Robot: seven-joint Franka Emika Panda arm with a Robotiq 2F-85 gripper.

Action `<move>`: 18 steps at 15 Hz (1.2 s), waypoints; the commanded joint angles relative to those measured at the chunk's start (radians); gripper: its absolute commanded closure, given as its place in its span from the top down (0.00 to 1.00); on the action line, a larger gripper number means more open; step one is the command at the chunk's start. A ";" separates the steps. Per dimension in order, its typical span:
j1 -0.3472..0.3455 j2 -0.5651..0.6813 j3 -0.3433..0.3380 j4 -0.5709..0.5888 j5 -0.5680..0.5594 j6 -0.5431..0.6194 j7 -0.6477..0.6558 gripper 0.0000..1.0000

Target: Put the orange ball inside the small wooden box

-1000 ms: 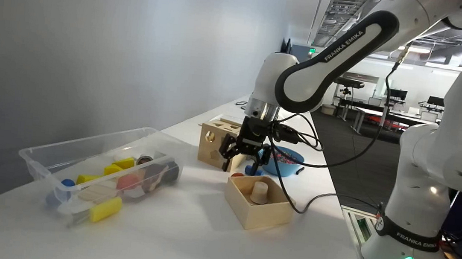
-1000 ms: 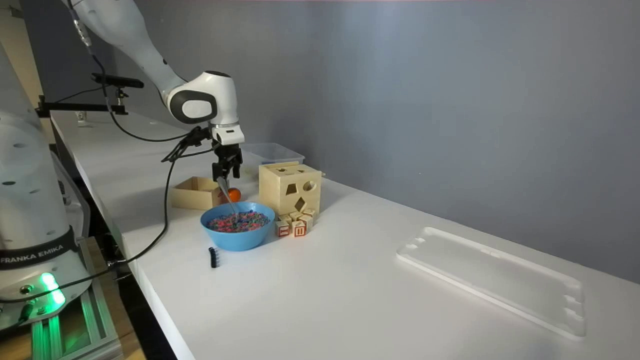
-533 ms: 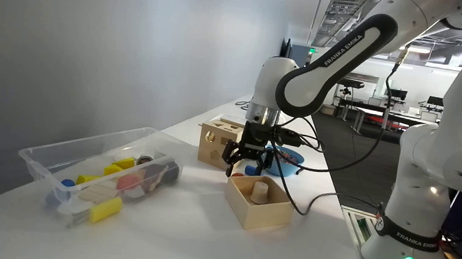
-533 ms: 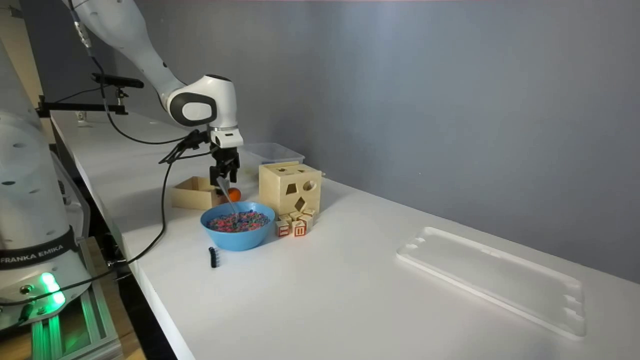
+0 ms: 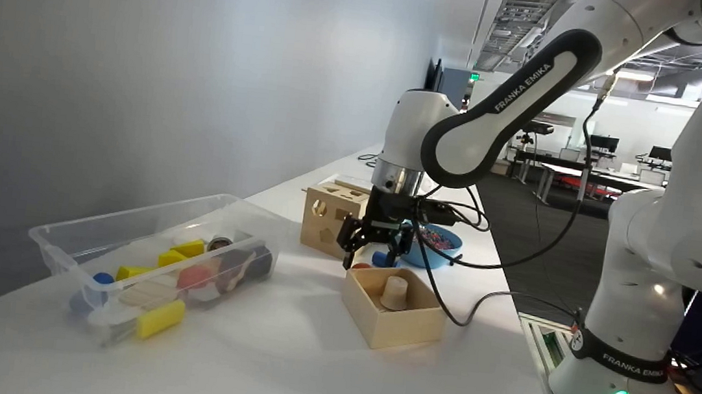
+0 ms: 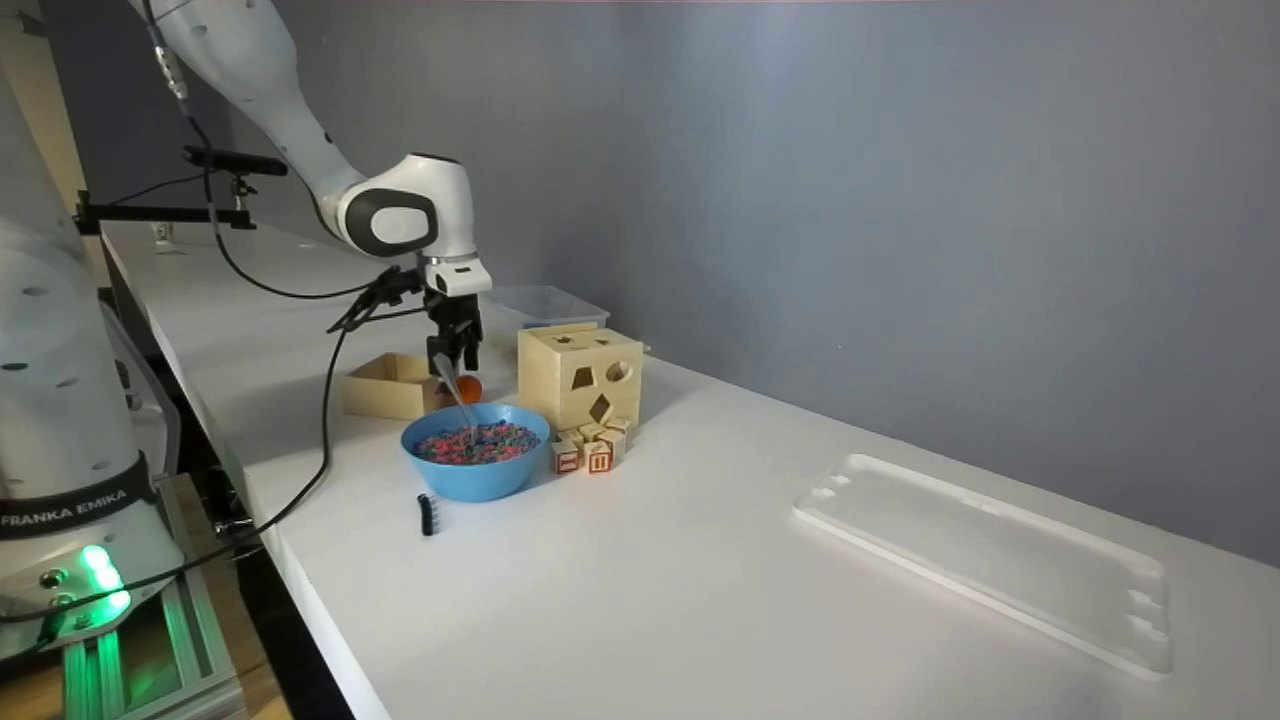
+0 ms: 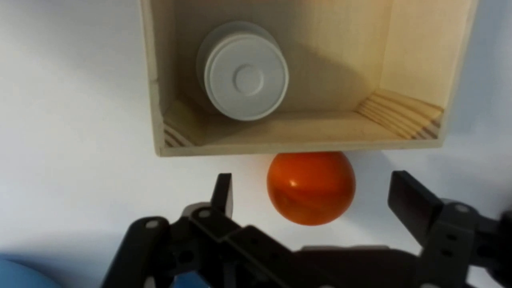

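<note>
The orange ball [image 7: 311,196] rests on the table right against the outside of the small wooden box [image 7: 300,149], whose rim overlaps its upper edge in the wrist view. It also shows in both exterior views [image 6: 469,389] [image 5: 361,266], partly hidden. The low, open box [image 5: 405,330] [image 6: 385,397] holds an upturned pale cup [image 7: 247,76] [image 5: 394,294]. My gripper [image 7: 312,177] is open and empty above the ball, with one finger on each side and a gap on both sides. In the exterior views the gripper [image 5: 370,261] [image 6: 456,368] points down beside the box.
A blue bowl of small beads with a spoon [image 6: 475,480] stands close by. The taller wooden cube with holes [image 6: 580,380] and letter blocks [image 6: 597,452] are near. A blue object [image 5: 383,260] lies near the gripper. A clear bin [image 5: 148,267] stands by the wall.
My open gripper has come down and shifted slightly, now lower around the ball. The ball and box have not visibly moved.
</note>
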 commanded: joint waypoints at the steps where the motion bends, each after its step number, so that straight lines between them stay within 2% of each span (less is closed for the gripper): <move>1: -0.007 0.029 0.004 -0.008 -0.063 0.056 0.040 1.00; 4: -0.004 0.047 0.000 -0.008 -0.084 0.088 0.050 1.00; 5: -0.003 0.053 -0.002 -0.008 -0.087 0.095 0.051 0.75; 6: -0.001 0.058 -0.003 -0.009 -0.085 0.101 0.047 0.74; 10: 0.001 0.064 -0.009 -0.010 -0.086 0.116 0.043 0.44; 12: 0.003 0.048 -0.010 -0.014 -0.083 0.112 0.038 0.34; 14: 0.018 -0.015 0.000 -0.027 -0.072 0.079 0.017 0.34; 16: 0.031 -0.108 0.028 -0.053 -0.113 0.047 0.039 0.34; 17: 0.026 -0.167 0.050 -0.069 -0.163 0.019 0.062 0.34; 18: -0.005 -0.217 0.086 -0.082 -0.272 0.006 0.125 0.34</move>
